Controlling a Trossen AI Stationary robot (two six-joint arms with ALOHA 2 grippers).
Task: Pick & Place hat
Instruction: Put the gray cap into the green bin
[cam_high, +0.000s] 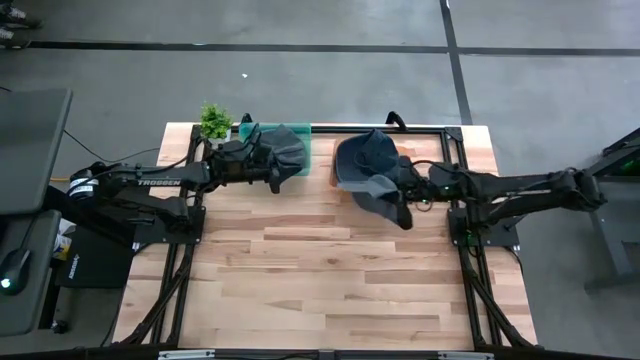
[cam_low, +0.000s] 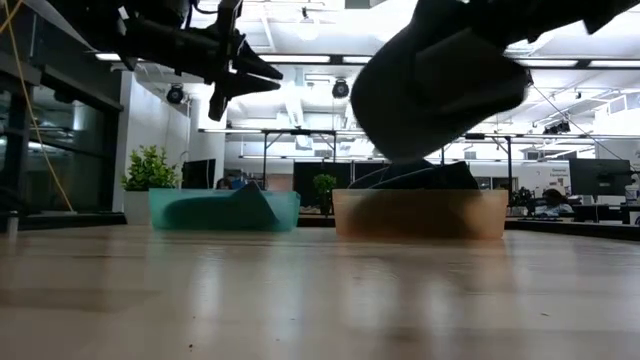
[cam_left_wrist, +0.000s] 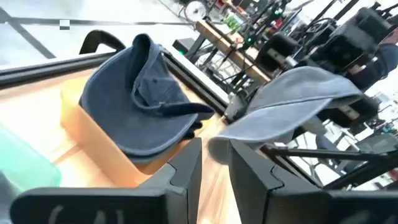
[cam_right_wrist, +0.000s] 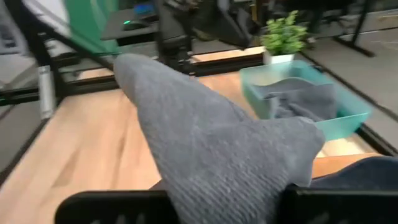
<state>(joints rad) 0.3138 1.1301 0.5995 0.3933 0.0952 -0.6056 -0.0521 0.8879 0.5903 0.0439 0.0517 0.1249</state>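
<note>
Nearest me on my screens lay the bare planks of the wooden table (cam_high: 330, 270), with nothing of the task on them. Farther back, my right gripper (cam_high: 403, 200) hung above the table and was clamped on a grey hat (cam_high: 378, 193); in the right wrist view that hat (cam_right_wrist: 217, 149) filled most of the frame, pinched at the bottom between the dark fingers. From table height the hat (cam_low: 440, 85) was plainly in the air, just above the orange bin (cam_low: 420, 213) and a little in front of it.

A dark blue hat (cam_left_wrist: 146, 99) lay inside that orange bin (cam_left_wrist: 93, 127), its crown bulging over the rim (the left wrist camera gave me the best look at it).

My left gripper (cam_high: 274, 172) hovered over the teal bin (cam_high: 300, 148) at the far edge of the table, well clear of the bin in the level view, with its two fingers (cam_left_wrist: 186, 174) parted and nothing between them. A folded grey hat (cam_right_wrist: 298, 99) lay in the teal bin (cam_right_wrist: 348, 118).

Farthest off, at the table's back corner just beside the teal bin, stood a small potted plant (cam_high: 215, 121).
</note>
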